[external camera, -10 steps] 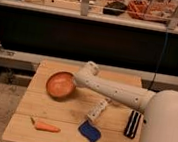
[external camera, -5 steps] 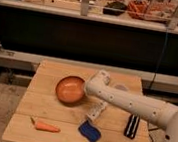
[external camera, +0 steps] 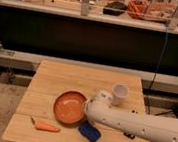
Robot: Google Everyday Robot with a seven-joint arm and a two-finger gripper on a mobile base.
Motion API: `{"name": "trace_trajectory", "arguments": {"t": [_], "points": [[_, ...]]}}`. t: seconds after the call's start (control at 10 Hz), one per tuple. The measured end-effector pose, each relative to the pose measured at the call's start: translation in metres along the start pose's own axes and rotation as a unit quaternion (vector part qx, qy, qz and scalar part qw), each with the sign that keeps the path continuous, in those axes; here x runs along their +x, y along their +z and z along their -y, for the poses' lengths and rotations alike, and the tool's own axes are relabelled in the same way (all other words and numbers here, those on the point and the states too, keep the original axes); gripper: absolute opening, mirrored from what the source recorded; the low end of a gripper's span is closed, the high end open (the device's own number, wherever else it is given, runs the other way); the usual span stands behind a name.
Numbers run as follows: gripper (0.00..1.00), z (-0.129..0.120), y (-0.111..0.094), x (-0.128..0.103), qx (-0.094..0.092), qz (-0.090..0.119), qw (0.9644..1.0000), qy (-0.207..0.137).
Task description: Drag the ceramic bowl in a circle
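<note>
white, perforated arm casing fills the lower right of my view, and the gripper (external camera: 87, 109) sits at its tip, right against the right-hand rim of the ceramic bowl (external camera: 70, 106); from here i cannot tell how the tool is set, since the wrist housing covers it. the bowl lies just at nine o'clock of the gripper, touching or nearly so, flat on the wooden table (external camera: 56, 75), in the front half a little left of centre. judging by that contact i'd say the drag is under way, but how much of the circle is done i can't read from one view; the loop is not visibly closed. around it: a white cup (external camera: 120, 92) at two o'clock of the bowl, apart; a carrot (external camera: 45, 126) at seven o'clock near the front edge; a blue sponge (external camera: 89, 132) at five o'clock, just beside the rim.
</note>
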Motion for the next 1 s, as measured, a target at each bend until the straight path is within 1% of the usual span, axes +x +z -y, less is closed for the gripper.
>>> {"name": "trace_trajectory", "arguments": {"t": [0.1, 0.2, 0.4, 0.5, 0.6, 0.8, 1.0], "points": [[0.0, 0.013, -0.002, -0.012, -0.003, 0.005, 0.9998, -0.021], [0.0, 0.026, -0.001, -0.019, -0.004, 0.009, 0.9992, -0.039], [0.0, 0.053, 0.007, -0.018, 0.0, 0.012, 0.9973, -0.072], [0.0, 0.061, 0.011, -0.015, 0.002, 0.012, 0.9967, -0.08], [0.0, 0.09, 0.027, 0.004, 0.013, 0.013, 0.994, -0.107], [0.0, 0.109, 0.045, 0.033, 0.023, 0.01, 0.9921, -0.123], [0.0, 0.125, 0.067, 0.082, 0.041, 0.0, 0.9906, -0.13]]}}
